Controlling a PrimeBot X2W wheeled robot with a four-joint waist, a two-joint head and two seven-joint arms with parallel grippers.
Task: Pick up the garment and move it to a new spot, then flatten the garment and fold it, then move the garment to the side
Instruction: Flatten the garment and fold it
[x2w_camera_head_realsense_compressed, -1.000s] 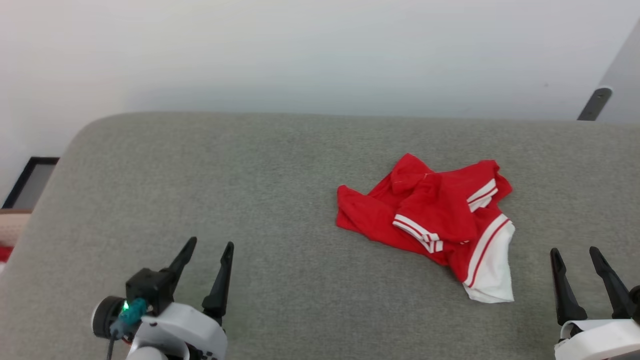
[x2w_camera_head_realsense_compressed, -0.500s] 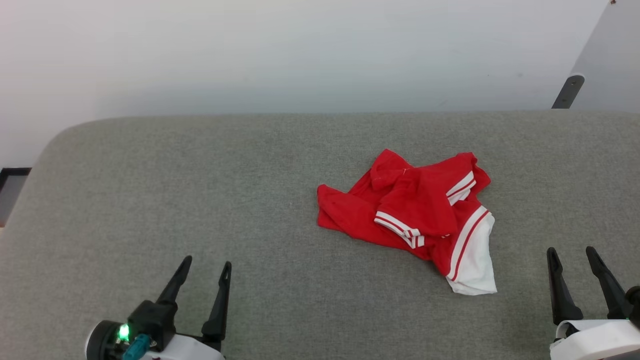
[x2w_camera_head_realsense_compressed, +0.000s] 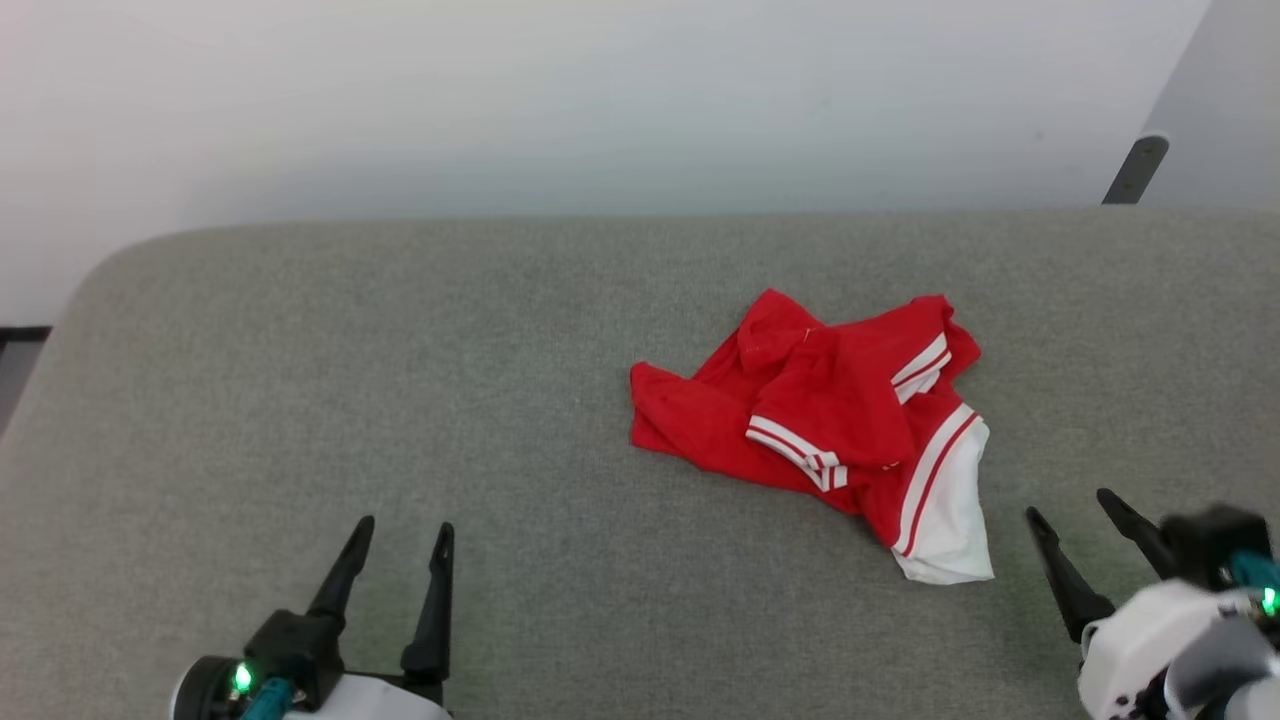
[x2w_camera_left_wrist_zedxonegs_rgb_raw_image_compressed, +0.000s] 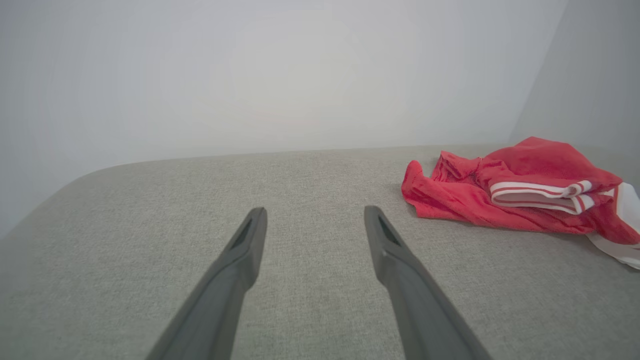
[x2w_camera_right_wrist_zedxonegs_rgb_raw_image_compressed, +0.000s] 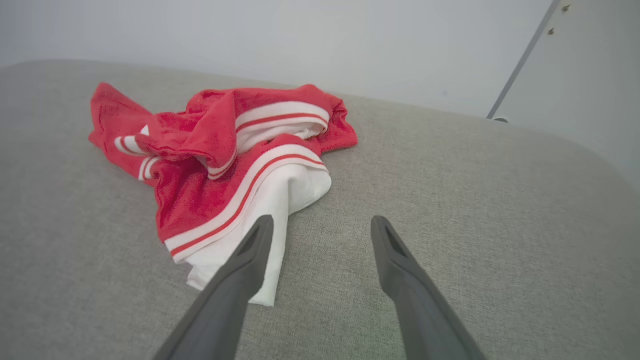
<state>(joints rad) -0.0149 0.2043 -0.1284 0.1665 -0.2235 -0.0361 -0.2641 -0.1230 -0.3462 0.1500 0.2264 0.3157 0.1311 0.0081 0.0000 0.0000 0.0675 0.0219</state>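
The garment (x2w_camera_head_realsense_compressed: 830, 420) is a crumpled red shirt with red-and-white striped trim and one white sleeve, lying right of centre on the grey padded surface (x2w_camera_head_realsense_compressed: 400, 380). Any print on it is hidden in the folds. My left gripper (x2w_camera_head_realsense_compressed: 405, 525) stands open at the lower left, far from the cloth, with nothing between its fingers. My right gripper (x2w_camera_head_realsense_compressed: 1070, 505) is open at the lower right, close to the white sleeve. In the right wrist view the garment (x2w_camera_right_wrist_zedxonegs_rgb_raw_image_compressed: 225, 155) lies ahead and left of my right gripper (x2w_camera_right_wrist_zedxonegs_rgb_raw_image_compressed: 320, 222), whose left fingertip overlaps the white sleeve. In the left wrist view the garment (x2w_camera_left_wrist_zedxonegs_rgb_raw_image_compressed: 515, 187) lies to the right of my left gripper (x2w_camera_left_wrist_zedxonegs_rgb_raw_image_compressed: 312, 212).
The grey surface ends at a rounded far-left corner, and a pale wall (x2w_camera_head_realsense_compressed: 600, 100) rises behind it. A grey panel with a dark leg (x2w_camera_head_realsense_compressed: 1135, 170) stands at the back right. A dark frame (x2w_camera_head_realsense_compressed: 20, 335) shows at the left edge, beyond the surface.
The head view has shifted, so everything sits further left and higher. My right gripper has swung left towards the white sleeve and turned its wrist. The garment lies as before.
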